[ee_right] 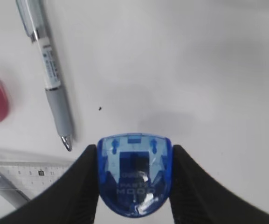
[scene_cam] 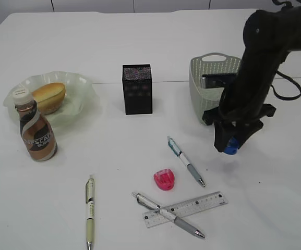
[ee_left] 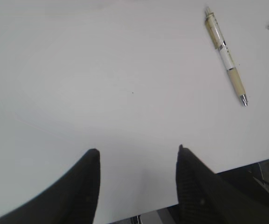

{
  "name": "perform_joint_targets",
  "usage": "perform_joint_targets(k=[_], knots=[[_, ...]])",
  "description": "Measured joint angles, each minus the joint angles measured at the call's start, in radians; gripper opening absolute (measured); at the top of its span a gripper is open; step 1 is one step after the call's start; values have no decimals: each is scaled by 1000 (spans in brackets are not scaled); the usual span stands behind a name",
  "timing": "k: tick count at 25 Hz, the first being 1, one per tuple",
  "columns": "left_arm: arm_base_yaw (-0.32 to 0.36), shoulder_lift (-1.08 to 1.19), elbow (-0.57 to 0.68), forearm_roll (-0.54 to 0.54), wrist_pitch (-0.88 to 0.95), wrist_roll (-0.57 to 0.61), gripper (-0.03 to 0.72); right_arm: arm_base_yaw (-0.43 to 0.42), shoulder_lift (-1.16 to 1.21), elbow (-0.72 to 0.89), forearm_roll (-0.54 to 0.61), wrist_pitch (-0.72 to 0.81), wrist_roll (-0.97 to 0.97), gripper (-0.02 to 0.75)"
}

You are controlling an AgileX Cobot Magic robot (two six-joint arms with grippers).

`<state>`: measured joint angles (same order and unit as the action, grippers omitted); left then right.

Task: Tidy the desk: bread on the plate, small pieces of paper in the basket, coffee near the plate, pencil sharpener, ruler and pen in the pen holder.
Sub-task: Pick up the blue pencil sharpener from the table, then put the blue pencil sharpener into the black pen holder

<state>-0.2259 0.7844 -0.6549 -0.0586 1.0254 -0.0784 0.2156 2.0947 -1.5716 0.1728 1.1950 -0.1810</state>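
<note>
My right gripper (scene_cam: 230, 147) is shut on a blue pencil sharpener (ee_right: 134, 175) and holds it above the desk (scene_cam: 113, 47), in front of the basket (scene_cam: 208, 78). A pink sharpener (scene_cam: 165, 179), the clear ruler (scene_cam: 187, 208) and three pens (scene_cam: 185, 160) lie at the front; one silver pen (scene_cam: 168, 213) crosses the ruler. The black mesh pen holder (scene_cam: 137, 89) stands mid-desk. The bread (scene_cam: 49, 97) lies on the green plate (scene_cam: 80, 91), the coffee (scene_cam: 34, 130) beside it. My left gripper (ee_left: 136, 156) is open and empty over bare desk near a cream pen (ee_left: 225, 53). The paper wads are hidden.
A dark part of the right arm shows in front of the basket (scene_cam: 218, 80). The desk's front edge shows in the left wrist view (ee_left: 227, 165), just under my left fingers. The right arm (scene_cam: 260, 62) stands over the basket's right side.
</note>
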Motion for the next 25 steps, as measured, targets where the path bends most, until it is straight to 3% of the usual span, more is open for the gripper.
perform_joint_targets(k=[11, 18, 25], knots=[[0, 0, 0, 0, 0, -21, 388, 150, 6, -255, -45, -24, 79, 316], [0, 0, 0, 0, 0, -37, 388, 154, 23, -371, -54, -274, 88, 316], [0, 0, 0, 0, 0, -40, 388, 154, 37, -373, 80, -525, 68, 316]])
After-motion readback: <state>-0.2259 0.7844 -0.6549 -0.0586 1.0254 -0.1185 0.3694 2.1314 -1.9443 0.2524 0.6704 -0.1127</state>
